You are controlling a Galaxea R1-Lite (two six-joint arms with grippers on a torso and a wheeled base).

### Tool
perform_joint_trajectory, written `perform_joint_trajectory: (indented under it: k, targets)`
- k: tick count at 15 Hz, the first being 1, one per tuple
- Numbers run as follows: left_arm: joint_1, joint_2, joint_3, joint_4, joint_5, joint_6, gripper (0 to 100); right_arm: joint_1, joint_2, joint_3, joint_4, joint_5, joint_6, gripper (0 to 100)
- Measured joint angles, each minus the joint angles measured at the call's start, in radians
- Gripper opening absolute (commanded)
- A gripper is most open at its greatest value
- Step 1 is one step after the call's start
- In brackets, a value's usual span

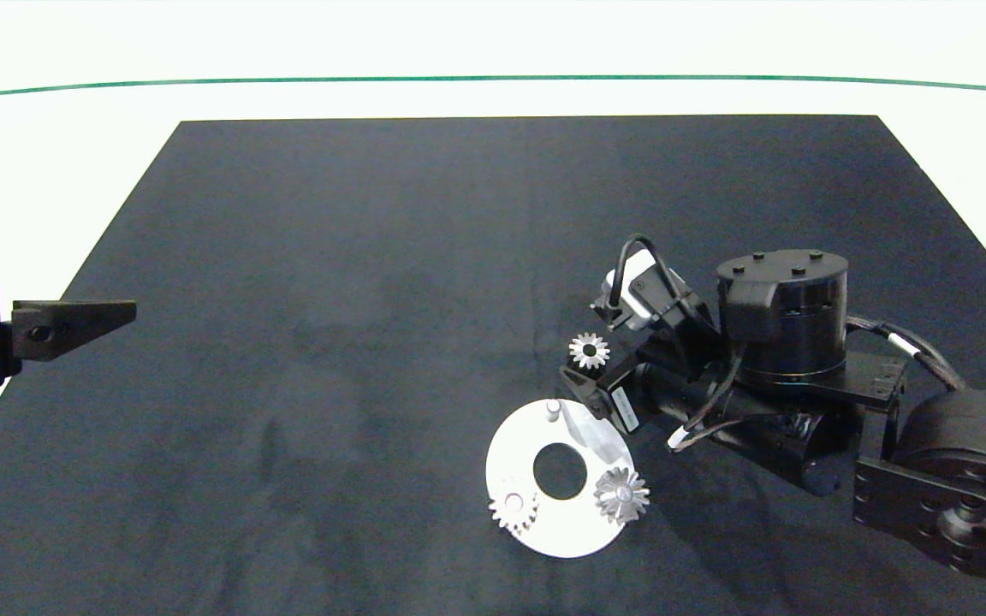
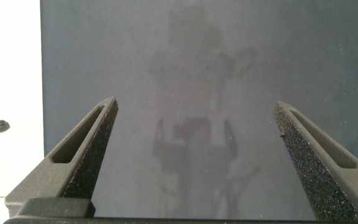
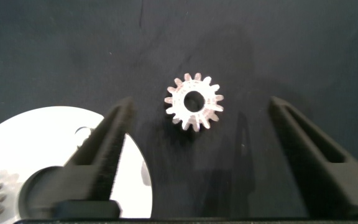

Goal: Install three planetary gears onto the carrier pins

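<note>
Now my big dark mat (image 1: pixel 373 299) fills most of the head view, and everything sits on it. My right arm (image 1: pixel 801 376) comes in from the right side of the frame. My left claw (image 2: pixel 194 155) waits wide open and empty at the left edge, well away from the work.

Next biggest is the white disc (image 1: pixel 523 449), low in the frame and a bit right of the middle. It is like a little plate for the gears. Two gears already sit on its pins: one (image 1: pixel 513 511) at its lower left rim and one (image 1: pixel 621 494) at its lower right rim. The third pin (image 1: pixel 553 410), near the top of the disc, is bare.

My right claw (image 3: pixel 197 143) is spread wide and holds nothing. The last gear (image 1: pixel 589 350) lies flat on the mat just above the disc, near the bare pin. In the right wrist view, that gear (image 3: pixel 194 102) lies between my two fingers, but I cannot tell if I am low enough to grab it.

What could go wrong? I think the gear is small and thin, so my fingers could slip over its teeth and flick it away. One finger is right by the disc (image 3: pixel 55 143), so closing could bump it and shake the two seated gears.
</note>
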Motion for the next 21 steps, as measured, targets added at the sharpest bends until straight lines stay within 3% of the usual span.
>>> perform_joint_trajectory:
  k: [5,7,8,21]
  targets:
    - [-0.001,-0.001,0.004,-0.001,0.000,0.000,100,0.002,0.015,0.000,-0.011,0.009,0.096,100]
    - [-0.001,-0.001,0.006,0.000,0.000,0.000,100,0.003,0.045,-0.007,-0.072,0.003,0.146,100]
    - [-0.001,-0.001,0.006,0.000,0.000,0.001,100,0.003,0.061,-0.008,-0.098,0.000,0.153,100]
    - [-0.006,-0.002,0.009,-0.001,0.000,0.001,100,-0.009,0.101,-0.002,-0.101,-0.002,0.150,73]
